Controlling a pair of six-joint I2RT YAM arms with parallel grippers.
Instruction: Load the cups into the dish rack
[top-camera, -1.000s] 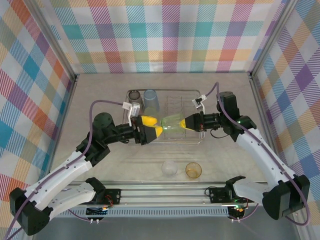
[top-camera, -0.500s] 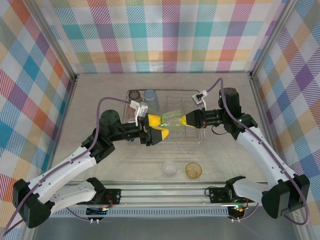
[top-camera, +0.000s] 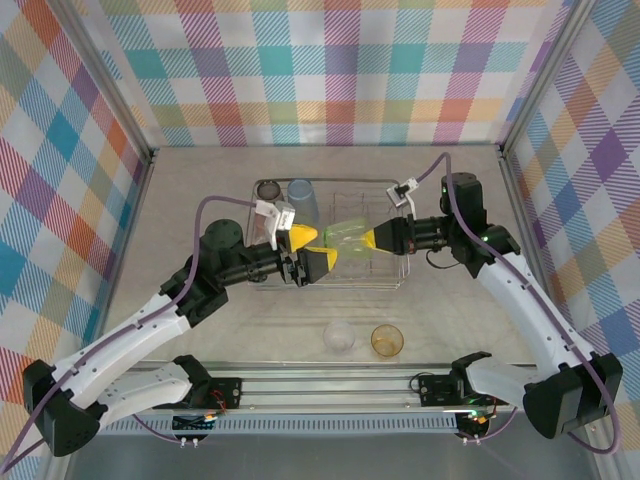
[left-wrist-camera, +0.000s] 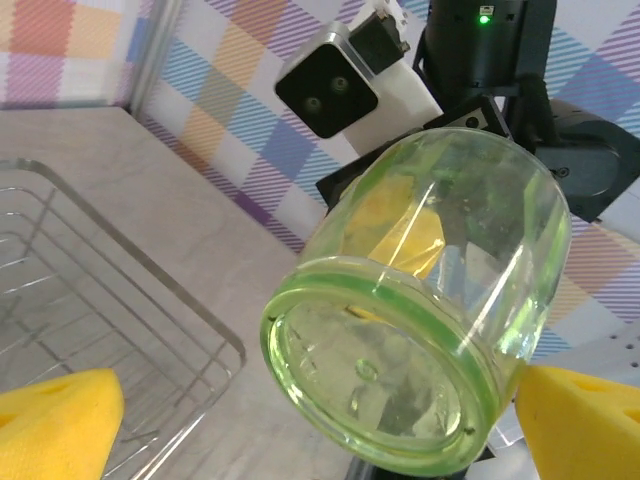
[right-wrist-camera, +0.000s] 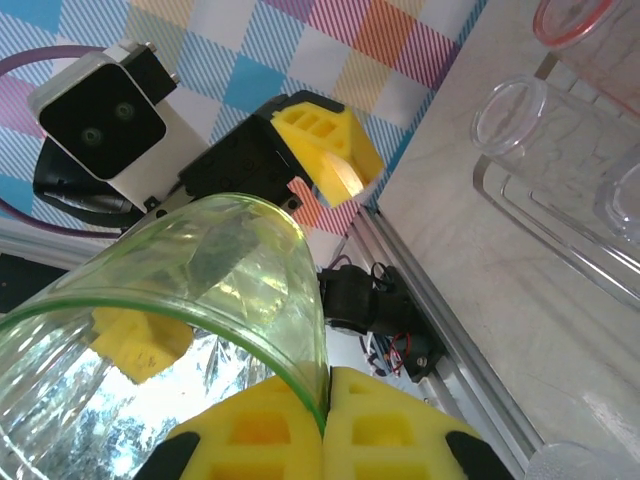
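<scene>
High above the rectangular silver wire dish rack (top-camera: 350, 183), a green translucent plastic tumbler (top-camera: 347, 243) lies on its side in the air. The right gripper (top-camera: 373, 240) is clamped on its rim. The left gripper (top-camera: 321, 251) faces the tumbler's base, fingers spread wide on either side, gripping nothing. A light blue plastic cup (top-camera: 302, 200) and a smoky grey cup (top-camera: 268, 191) stand in the rack's far left corner. A clear cup (top-camera: 338, 336) and an orange cup (top-camera: 387, 341) stand near the rack's front side.
</scene>
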